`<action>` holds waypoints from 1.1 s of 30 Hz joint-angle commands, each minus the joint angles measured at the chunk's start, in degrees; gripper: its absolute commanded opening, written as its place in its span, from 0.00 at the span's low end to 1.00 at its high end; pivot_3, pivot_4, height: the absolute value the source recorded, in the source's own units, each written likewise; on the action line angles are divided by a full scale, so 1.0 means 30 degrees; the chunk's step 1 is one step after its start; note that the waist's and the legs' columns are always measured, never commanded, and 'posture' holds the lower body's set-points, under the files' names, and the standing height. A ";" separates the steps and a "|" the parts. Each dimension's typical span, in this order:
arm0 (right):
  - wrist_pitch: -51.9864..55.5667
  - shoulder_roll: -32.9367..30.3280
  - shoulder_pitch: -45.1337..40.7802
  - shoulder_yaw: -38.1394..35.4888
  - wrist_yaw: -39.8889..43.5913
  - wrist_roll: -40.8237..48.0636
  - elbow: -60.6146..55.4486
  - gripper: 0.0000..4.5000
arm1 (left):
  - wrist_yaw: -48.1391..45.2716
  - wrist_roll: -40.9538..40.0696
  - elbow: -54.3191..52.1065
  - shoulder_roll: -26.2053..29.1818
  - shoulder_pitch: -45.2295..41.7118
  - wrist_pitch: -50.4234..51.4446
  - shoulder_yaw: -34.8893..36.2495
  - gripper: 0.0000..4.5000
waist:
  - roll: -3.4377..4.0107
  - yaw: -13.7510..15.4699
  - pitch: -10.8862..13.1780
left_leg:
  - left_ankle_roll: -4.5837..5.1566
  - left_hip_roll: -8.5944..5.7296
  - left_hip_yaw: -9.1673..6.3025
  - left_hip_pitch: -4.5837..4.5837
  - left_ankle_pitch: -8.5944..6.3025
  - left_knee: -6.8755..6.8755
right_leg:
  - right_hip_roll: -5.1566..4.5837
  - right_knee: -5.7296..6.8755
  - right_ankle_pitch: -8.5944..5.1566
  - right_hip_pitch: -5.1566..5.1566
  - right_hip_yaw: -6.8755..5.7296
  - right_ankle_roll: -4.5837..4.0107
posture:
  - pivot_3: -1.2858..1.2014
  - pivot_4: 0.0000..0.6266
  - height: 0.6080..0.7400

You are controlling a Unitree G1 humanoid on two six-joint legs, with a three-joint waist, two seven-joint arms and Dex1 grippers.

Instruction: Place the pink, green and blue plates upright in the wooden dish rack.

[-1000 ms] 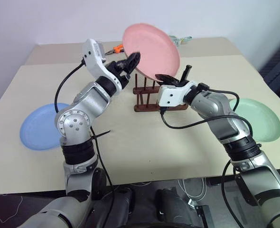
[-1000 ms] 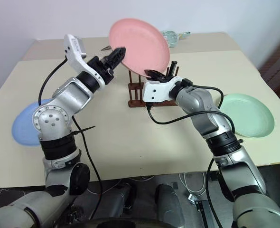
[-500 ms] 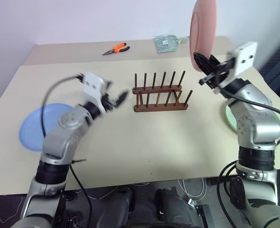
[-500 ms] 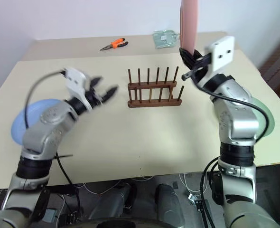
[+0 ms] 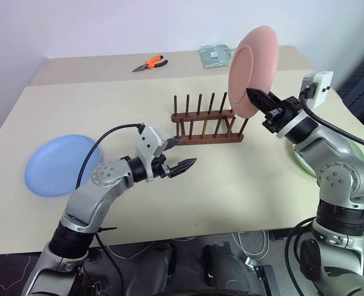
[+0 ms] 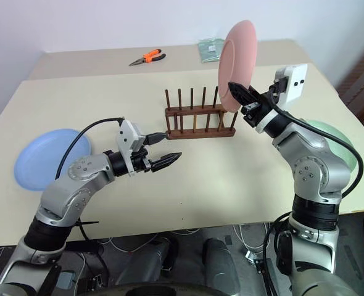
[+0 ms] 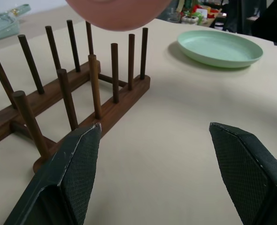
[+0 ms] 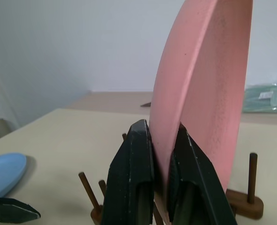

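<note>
The pink plate [image 5: 251, 71] stands on edge, tilted, in the air above the right end of the wooden dish rack [image 5: 208, 126]. My right gripper [image 5: 259, 98] is shut on its lower rim, and both fingers [image 8: 134, 168] clamp the rim in the right wrist view. My left gripper [image 5: 183, 154] hovers low over the table in front of the rack's left end, open and empty. The blue plate [image 5: 62, 163] lies flat at the table's left. Lying flat at the right is the green plate [image 7: 220, 47], partly hidden behind my right arm.
Orange pliers [image 5: 150, 63] and a clear packet [image 5: 216, 55] lie at the back of the table [image 5: 231, 191], behind the rack. The rack's pegs [image 7: 94, 84] stand just ahead of my left fingers.
My left gripper has moved away from the pink plate and down low over the table in front of the rack. My right gripper has swung right and rolled the plate upright.
</note>
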 commanded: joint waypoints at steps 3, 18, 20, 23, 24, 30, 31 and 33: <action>-0.0473 -0.0162 -0.0944 0.0030 -0.0407 -0.0264 0.1509 0.00 | -0.0237 0.0345 -0.0717 -0.0255 -0.0007 -0.0188 0.0011 0.84 | 0.0001 -0.0014 0.0001 | 0.0001 0.0001 -0.0001 0.0000 0.0001 0.0001 | 0.0000 0.0002 0.0000 0.0000 -0.0002 0.0000 | 0.52 0.24 0.90; -0.4583 -0.2570 -0.1295 0.1155 0.0338 -0.4601 0.2830 0.99 | -0.0430 0.1032 -0.0523 -0.0458 0.0219 -0.0096 0.0084 0.85 | 0.0006 0.0018 0.0004 | -0.0001 0.0000 0.0001 -0.0004 0.0000 0.0002 | -0.0001 -0.0002 0.0006 -0.0002 -0.0007 0.0012 | 0.52 0.24 0.90; -0.4448 -0.3322 -0.0978 0.0105 0.0705 -0.4054 0.2882 1.00 | -0.0523 0.0965 -0.0422 -0.0495 0.0252 -0.0034 0.0163 0.99 | 0.0005 0.0037 0.0005 | -0.0007 0.0000 0.0000 -0.0004 -0.0004 0.0002 | -0.0001 -0.0004 0.0006 0.0000 -0.0010 0.0013 | 0.52 0.24 0.90; -0.4222 -0.4325 -0.0091 -0.1261 0.1295 -0.3486 0.2742 1.00 | -0.0599 0.1191 -0.0313 -0.0534 0.0214 -0.0166 0.0043 0.99 | 0.0003 0.0073 0.0005 | -0.0003 0.0000 -0.0001 -0.0010 -0.0003 0.0006 | -0.0005 -0.0009 0.0006 0.0004 -0.0015 0.0014 | 0.52 0.24 0.90; -0.4244 -0.4699 0.0395 -0.1526 0.1469 -0.3571 0.2720 1.00 | -0.0674 0.1128 -0.0269 -0.0599 0.0200 -0.0134 0.0028 0.99 | 0.0003 0.0068 0.0005 | 0.0005 0.0000 -0.0005 -0.0011 -0.0002 0.0007 | -0.0007 -0.0015 0.0006 0.0010 -0.0022 0.0014 | 0.52 0.24 0.90; -0.5079 -0.7642 0.6226 0.0068 0.2410 -0.7429 0.3008 1.00 | -0.1493 0.1487 0.0388 -0.0836 -0.0169 -0.0571 -0.0650 0.99 | 0.0013 0.0044 0.0000 | 0.0015 0.0000 -0.0004 -0.0013 -0.0001 0.0015 | -0.0015 -0.0020 -0.0008 0.0018 -0.0027 -0.0002 | 0.52 0.24 0.90; -0.5124 -0.7768 0.6865 0.0484 0.2220 -0.8020 0.3055 1.00 | -0.1614 0.1551 0.0507 -0.0879 -0.0239 -0.0630 -0.0753 0.99 | 0.0015 -0.0004 0.0002 | 0.0016 0.0000 -0.0003 -0.0013 -0.0001 0.0018 | -0.0016 -0.0018 -0.0019 0.0018 -0.0026 -0.0022 | 0.52 0.24 0.90; -0.5169 -0.7719 0.7543 0.1053 0.1857 -0.8854 0.3057 1.00 | -0.1761 0.1645 0.0689 -0.0998 -0.0363 -0.0742 -0.0857 0.99 | 0.0055 -0.0115 0.0006 | 0.0014 0.0002 0.0015 -0.0013 -0.0001 0.0029 | -0.0013 -0.0012 -0.0021 0.0012 -0.0005 -0.0026 | 0.52 0.24 0.90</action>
